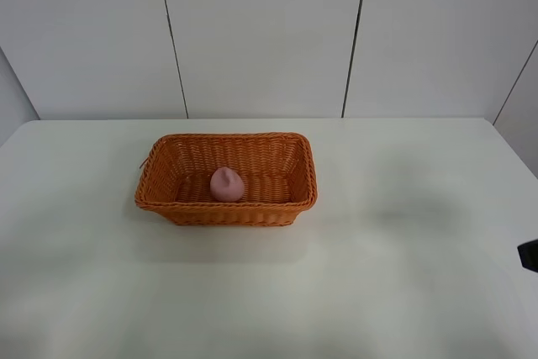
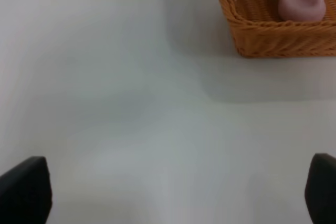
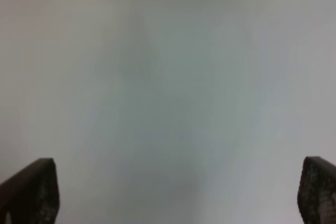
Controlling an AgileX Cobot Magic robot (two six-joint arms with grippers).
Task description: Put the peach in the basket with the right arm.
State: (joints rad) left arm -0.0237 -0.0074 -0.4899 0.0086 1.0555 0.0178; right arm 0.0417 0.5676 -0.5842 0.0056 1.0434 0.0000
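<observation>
A: Nearest the lens, what is shown?
B: The right gripper [image 3: 178, 192] is seen spread wide over the bare white table [image 1: 403, 275], nothing held. The left gripper [image 2: 178, 190] is likewise parted and empty.
A: And the peach [image 1: 227, 184]?
B: It is found resting inside the basket [image 1: 168, 195]. The placing is judged done; nothing appears left.

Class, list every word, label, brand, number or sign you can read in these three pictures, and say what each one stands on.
None: no text can be read in any view.
The basket, the peach, the table and the wall panels carry no print or label.
The left hand and right hand fingers show no markings.
</observation>
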